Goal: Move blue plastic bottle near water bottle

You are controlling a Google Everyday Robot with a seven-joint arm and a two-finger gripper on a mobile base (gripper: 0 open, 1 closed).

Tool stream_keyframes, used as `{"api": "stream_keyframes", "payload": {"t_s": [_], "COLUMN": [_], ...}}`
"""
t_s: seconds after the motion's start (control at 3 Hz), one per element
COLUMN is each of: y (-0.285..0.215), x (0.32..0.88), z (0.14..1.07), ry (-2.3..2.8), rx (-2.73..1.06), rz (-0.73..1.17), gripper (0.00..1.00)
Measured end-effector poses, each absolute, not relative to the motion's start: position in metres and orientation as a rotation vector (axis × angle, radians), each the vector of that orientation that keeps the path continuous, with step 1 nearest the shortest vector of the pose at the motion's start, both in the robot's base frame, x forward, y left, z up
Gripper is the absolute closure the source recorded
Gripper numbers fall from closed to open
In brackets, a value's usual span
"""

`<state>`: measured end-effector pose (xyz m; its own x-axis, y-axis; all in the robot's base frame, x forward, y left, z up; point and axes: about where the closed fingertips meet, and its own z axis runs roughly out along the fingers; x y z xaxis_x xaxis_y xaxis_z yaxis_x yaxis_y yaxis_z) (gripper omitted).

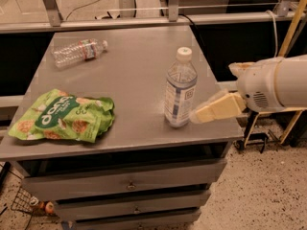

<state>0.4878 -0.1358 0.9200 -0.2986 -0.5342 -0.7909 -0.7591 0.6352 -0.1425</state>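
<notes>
The gripper (pixel 212 93) comes in from the right side, over the right edge of the grey table (pixel 136 66). Its two cream fingers (pixel 218 110) are spread apart and nothing is between them. The lower finger points to the left and a little down, and the upper one shows only as a short piece behind the white wrist.

The blue plastic bottle (pixel 180 91) stands upright just to the left of the lower fingertip. I cannot tell if the tip touches it or only comes very near.

The water bottle (pixel 79 51) lies on its side far to the left of the gripper and further back, near the back-left corner, well apart from the blue one. A green snack bag (pixel 64 116) lies flat, also far to the left, at the front-left edge. Below the gripper and to its left are the drawers (pixel 129 186) of the table.
</notes>
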Motion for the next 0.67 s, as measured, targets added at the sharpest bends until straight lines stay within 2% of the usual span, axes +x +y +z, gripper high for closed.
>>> {"api": "stream_keyframes", "payload": {"t_s": [0.67], "y": [-0.1], "x": [0.512], "z": [0.921], "ry": [1.951], "rx": [-1.038], "rz": [0.302], "gripper": [0.0]}}
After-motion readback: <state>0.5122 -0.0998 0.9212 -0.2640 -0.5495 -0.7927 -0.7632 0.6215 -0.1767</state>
